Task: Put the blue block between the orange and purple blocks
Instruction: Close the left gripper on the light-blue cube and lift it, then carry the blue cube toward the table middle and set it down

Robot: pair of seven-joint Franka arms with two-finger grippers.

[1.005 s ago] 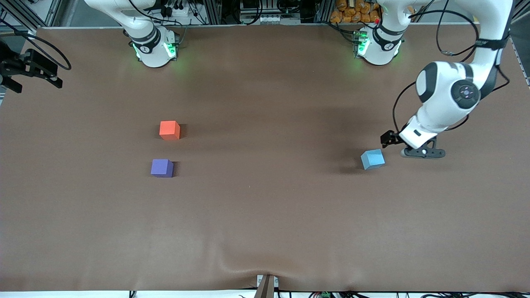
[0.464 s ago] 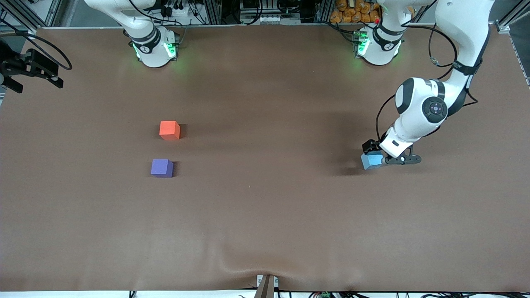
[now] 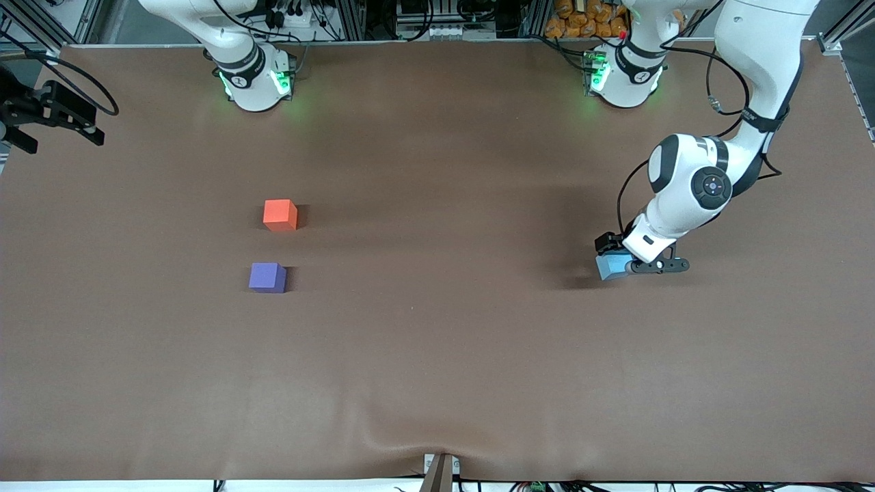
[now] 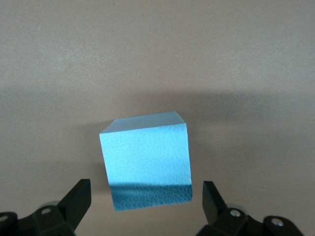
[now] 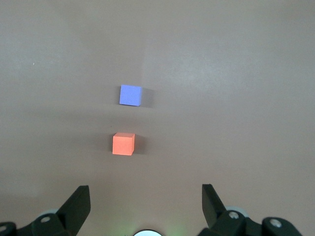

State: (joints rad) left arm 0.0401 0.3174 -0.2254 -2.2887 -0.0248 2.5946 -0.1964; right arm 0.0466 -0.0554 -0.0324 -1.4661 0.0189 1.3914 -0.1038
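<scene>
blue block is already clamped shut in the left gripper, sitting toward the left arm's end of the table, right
Not quite. In the left wrist view the left gripper is open, its fingers apart either side of the blue block, not clamped. The block does sit toward the left arm's end.

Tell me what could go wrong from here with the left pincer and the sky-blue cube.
1. The small sky-blue matte cube sits skewed between the open left pincer fingers, so closing may twist or squeeze it out.
2. The gap between the orange-red cube and violet-purple cube looks narrow; placing could nudge either.
</scene>
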